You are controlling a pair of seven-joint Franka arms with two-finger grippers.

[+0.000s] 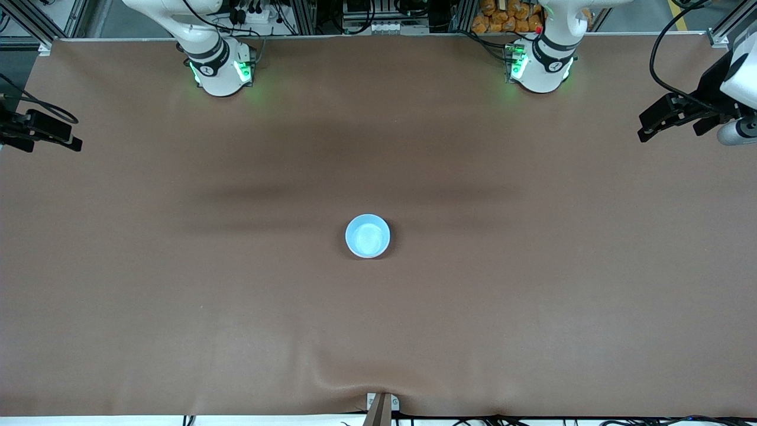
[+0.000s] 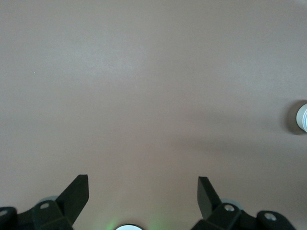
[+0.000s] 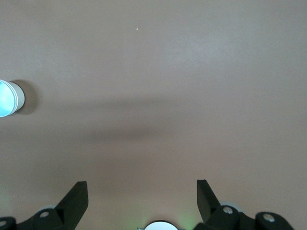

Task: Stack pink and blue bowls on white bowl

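One stack of bowls stands at the middle of the table. The light blue bowl (image 1: 367, 235) is on top, and a white bowl wall shows under it in the right wrist view (image 3: 18, 97). The stack's edge also shows in the left wrist view (image 2: 302, 118). The pink bowl is hidden. My left gripper (image 2: 143, 191) is open and empty, high over bare table near its own base. My right gripper (image 3: 142, 191) is open and empty, high over bare table near its own base. Both grippers are far from the stack and at the side edges of the front view.
The brown table cover (image 1: 177, 284) is bare around the stack. The arm bases (image 1: 222, 68) (image 1: 541, 65) stand at the table's edge farthest from the front camera. My black grippers (image 1: 41, 130) (image 1: 680, 112) hang over both ends of the table.
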